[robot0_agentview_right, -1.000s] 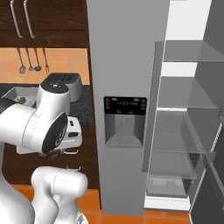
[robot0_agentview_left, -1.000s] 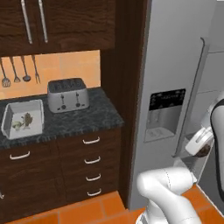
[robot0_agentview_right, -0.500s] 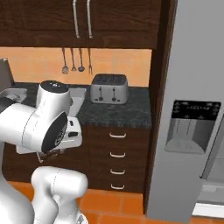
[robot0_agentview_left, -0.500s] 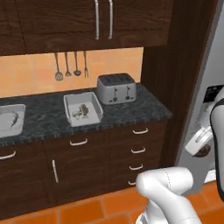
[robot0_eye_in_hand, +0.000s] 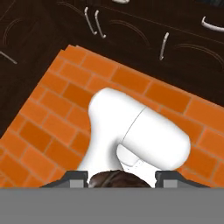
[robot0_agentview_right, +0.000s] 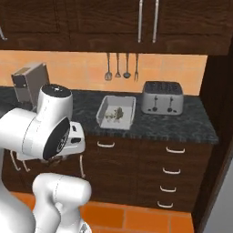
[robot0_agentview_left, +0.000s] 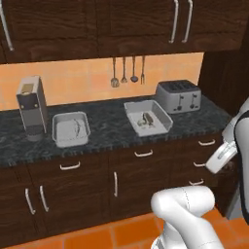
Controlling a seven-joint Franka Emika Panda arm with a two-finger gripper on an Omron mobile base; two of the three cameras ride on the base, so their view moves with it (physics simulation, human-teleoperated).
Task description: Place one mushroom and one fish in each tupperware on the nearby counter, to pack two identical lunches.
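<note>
A: Mushroom [robot0_eye_in_hand: 117,179]: where is it sitting?

B: Hand view. A rounded dark red-brown lump is showing right between the two fingertips [robot0_eye_in_hand: 78,176], which are touching it on either side.

A: So the gripper [robot0_eye_in_hand: 122,177] is gripping?

B: Yes. The jaws are standing partly closed, pressing on the mushroom from both sides. Under it, orange brick floor [robot0_eye_in_hand: 52,109] is lying well below, with dark cabinet doors [robot0_eye_in_hand: 131,39] beyond.

A: Trays?

B: Two pale grey ones are resting on the counter [robot0_agentview_left: 112,131], well apart. The right tray [robot0_agentview_left: 164,120] is sitting just beside the toaster [robot0_agentview_left: 179,96], angled a little. Small pieces are lying inside it. One is pale and roundish (the darker bits beside it are too small to name).

A: And the left tray [robot0_agentview_left: 57,130]?

B: It is sitting near the coffee machine [robot0_agentview_left: 31,107]. Faint marks are showing along its right inner side. They are reading as a fish.

A: Right base view?

B: The same right tray [robot0_agentview_right: 103,107] is lying left of the toaster [robot0_agentview_right: 163,98], with the specks near its middle. Utensils [robot0_agentview_right: 122,67] are hanging on the wall above it. The arm's white bulk is covering the counter's left part.

A: Below the counter?

B: Dark wooden drawers [robot0_agentview_right: 175,168] with white curved handles are stacking up at the right.
</note>
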